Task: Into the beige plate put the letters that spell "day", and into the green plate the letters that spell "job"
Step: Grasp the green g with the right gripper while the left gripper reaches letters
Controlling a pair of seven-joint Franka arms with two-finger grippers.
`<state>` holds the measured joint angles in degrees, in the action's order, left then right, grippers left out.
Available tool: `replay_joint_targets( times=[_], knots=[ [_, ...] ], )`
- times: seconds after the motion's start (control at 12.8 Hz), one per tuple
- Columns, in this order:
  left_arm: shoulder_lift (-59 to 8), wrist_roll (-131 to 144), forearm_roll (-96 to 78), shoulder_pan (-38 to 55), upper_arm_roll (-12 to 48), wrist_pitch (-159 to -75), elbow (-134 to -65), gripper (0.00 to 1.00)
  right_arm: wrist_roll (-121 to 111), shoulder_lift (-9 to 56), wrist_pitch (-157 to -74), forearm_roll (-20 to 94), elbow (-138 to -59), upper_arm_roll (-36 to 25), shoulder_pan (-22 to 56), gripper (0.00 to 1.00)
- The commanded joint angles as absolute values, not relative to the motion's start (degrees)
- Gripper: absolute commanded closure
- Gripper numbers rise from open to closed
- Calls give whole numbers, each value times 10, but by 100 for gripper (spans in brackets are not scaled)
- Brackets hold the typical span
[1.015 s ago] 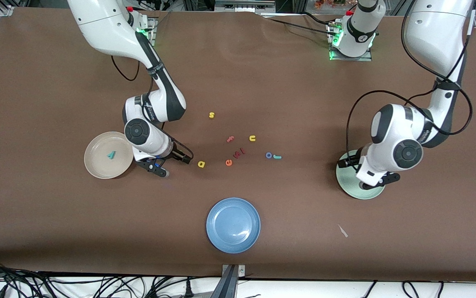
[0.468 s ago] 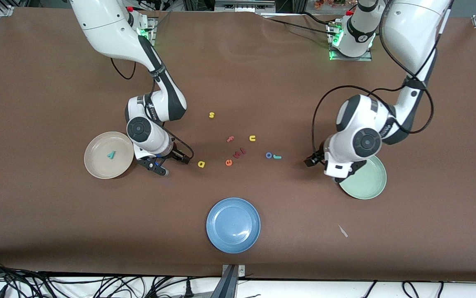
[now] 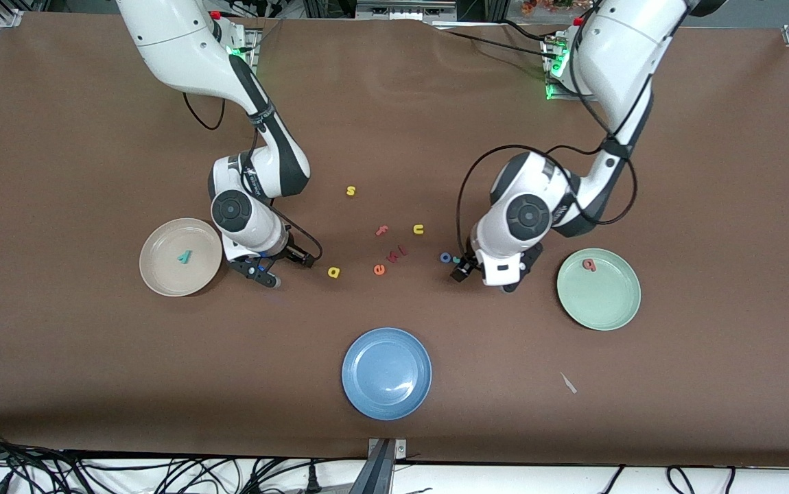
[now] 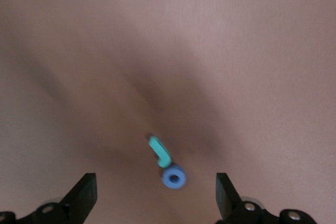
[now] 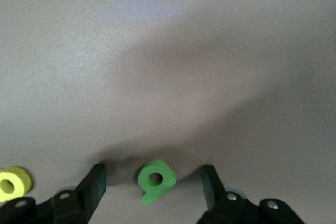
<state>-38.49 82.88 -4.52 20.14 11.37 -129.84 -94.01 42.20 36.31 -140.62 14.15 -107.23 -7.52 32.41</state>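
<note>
My right gripper (image 3: 290, 272) is low over the table beside the beige plate (image 3: 161, 274), toward the middle. It is open, and the green d (image 5: 155, 180) lies flat between its fingers, touching neither. The yellow a (image 3: 333, 272) lies a little farther toward the middle. A teal y (image 3: 184, 257) lies in the beige plate. My left gripper (image 3: 482, 280) is open over the table next to the blue o (image 3: 445, 257) and the teal j (image 4: 160, 152), which touch each other. The salmon b (image 3: 589, 264) lies in the green plate (image 3: 607, 309).
Loose letters lie mid-table: a yellow s (image 3: 350, 191), a pink f (image 3: 381, 230), a yellow u (image 3: 418, 229), an orange e (image 3: 379, 269) and red pieces (image 3: 398, 252). A blue plate (image 3: 386, 384) sits nearer the camera. A paper scrap (image 3: 568, 383) lies nearer the camera than the green plate.
My left arm has swung from over the green plate toward the middle, to the o and j, uncovering the b in that plate. My right gripper has barely moved.
</note>
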Motion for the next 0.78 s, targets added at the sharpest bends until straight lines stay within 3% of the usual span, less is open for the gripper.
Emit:
replay_joint_targets(
  times=[0.0,0.31,0.7],
  knots=[
    [-423,909,-49,227,108,-1335,-911,7,433,345,-1410,153,-1092,-74,328,17],
    [-432,958,-46,229,107,-1344,-912,18,434,345,-1409,153,-1092,-73,327,31],
    [-452,959,-46,230,106,-1345,-913,21,433,341,-1391,153,-1089,-73,327,51]
  ],
)
